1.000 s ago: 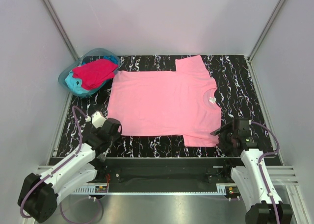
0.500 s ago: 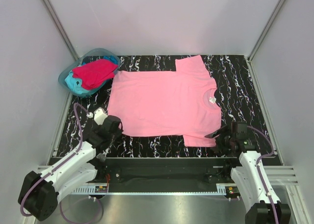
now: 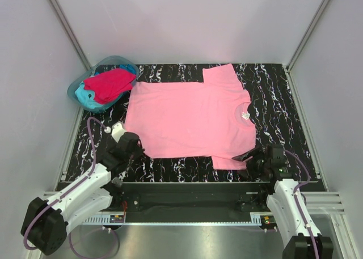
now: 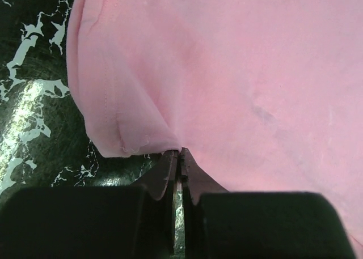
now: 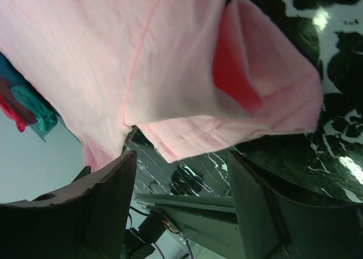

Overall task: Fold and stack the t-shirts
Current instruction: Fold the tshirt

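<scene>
The light pink t-shirt point(image 3: 190, 120) lies spread flat on the black marbled table point(image 3: 272, 89), collar to the right. My left gripper point(image 3: 139, 149) is at its near-left hem corner. In the left wrist view the gripper point(image 4: 179, 152) is shut, with the tips touching the hem edge point(image 4: 133, 148); no cloth shows between the fingers. My right gripper point(image 3: 245, 160) stands open at the near sleeve. In the right wrist view the sleeve's edge point(image 5: 198, 137) hangs just ahead of its spread fingers point(image 5: 116, 194). The crimson red t-shirt point(image 3: 110, 82) and the turquoise t-shirt point(image 3: 88, 98) sit bunched in a tub.
The translucent blue-green tub point(image 3: 116, 60) stands at the table's far-left corner. White walls close in the left, back and right. A metal rail point(image 3: 187, 185) runs along the near edge between the arm bases.
My left gripper has crept up and right onto the hem corner. My right gripper has moved left toward the near sleeve. The shirt has not shifted.
</scene>
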{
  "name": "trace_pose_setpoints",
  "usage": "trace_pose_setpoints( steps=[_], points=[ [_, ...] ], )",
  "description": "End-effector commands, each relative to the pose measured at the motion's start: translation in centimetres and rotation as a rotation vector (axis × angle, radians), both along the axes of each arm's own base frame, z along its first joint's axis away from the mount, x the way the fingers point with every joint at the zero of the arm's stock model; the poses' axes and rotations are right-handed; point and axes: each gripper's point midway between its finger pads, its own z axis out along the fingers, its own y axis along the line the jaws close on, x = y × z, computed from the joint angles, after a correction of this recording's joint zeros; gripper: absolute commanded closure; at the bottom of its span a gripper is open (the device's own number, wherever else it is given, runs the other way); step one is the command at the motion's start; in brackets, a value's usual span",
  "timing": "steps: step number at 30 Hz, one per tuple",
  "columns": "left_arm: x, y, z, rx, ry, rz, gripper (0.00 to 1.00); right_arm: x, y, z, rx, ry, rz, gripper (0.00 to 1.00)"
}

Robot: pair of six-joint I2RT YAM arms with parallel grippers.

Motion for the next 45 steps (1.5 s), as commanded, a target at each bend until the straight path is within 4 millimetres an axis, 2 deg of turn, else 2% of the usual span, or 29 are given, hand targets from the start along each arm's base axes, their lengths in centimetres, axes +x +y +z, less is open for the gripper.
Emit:
trace_pose_setpoints(
  steps=[1, 2, 4, 7, 10, 12, 15, 17, 21, 24, 28, 32, 41, 45],
  points=[
    [1.3, -1.4, 2.1, -0.041, -0.063, -0.037, 0.94, 2.7, 0.0, 2.9, -0.004, -0.141, 0.004, 0.28],
    [1.3, -1.4, 2.1, -0.04, -0.063, -0.038, 0.94, 3.7, -0.4, 4.6, -0.037, -0.197, 0.015, 0.28],
    [1.3, -1.4, 2.1, -0.044, -0.067, -0.037, 0.94, 4.8, -1.5, 6.2, -0.119, -0.242, 0.003, 0.29],
    [1.3, -1.5, 2.2, -0.043, -0.068, -0.042, 0.94, 5.1, -3.8, 6.0, -0.272, -0.198, -0.009, 0.29],
    [1.4, -1.5, 2.4, -0.042, -0.073, -0.043, 0.94, 5.6, -5.6, 6.9, -0.39, -0.171, -0.008, 0.29],
    [1.5, -1.4, 2.5, -0.04, -0.079, -0.042, 0.94, 5.6, -7.1, 6.4, -0.475, -0.111, -0.021, 0.29],
    [1.6, -1.5, 2.8, -0.04, -0.083, -0.045, 0.94, 5.2, -7.3, 5.0, -0.486, -0.008, 0.003, 0.28],
    [1.7, -1.5, 2.7, -0.038, -0.081, -0.043, 0.94, 4.9, -8.2, 4.2, -0.524, 0.043, -0.013, 0.29],
    [1.8, -1.6, 2.9, -0.043, -0.088, -0.045, 0.94, 5.2, -9.8, 4.1, -0.592, 0.059, -0.075, 0.29],
    [1.8, -1.6, 2.7, -0.033, -0.087, -0.052, 0.94, 5.7, -10.1, 3.9, -0.614, 0.06, -0.066, 0.29],
    [2.0, -1.8, 2.3, -0.021, -0.083, -0.073, 0.93, 6.2, -9.4, 4.0, -0.589, 0.019, -0.03, 0.29],
    [2.0, -2.1, 1.8, -0.027, -0.076, -0.085, 0.93, 5.8, -9.4, 3.8, -0.586, 0.038, -0.032, 0.29],
    [2.2, -2.6, 1.7, -0.033, -0.067, -0.098, 0.93, 4.8, -10.7, 2.8, -0.637, 0.148, -0.089, 0.3],
    [2.6, -3.3, 1.6, -0.037, -0.048, -0.117, 0.93, 4.5, -9.7, 1.9, -0.593, 0.194, -0.037, 0.3]
  ],
)
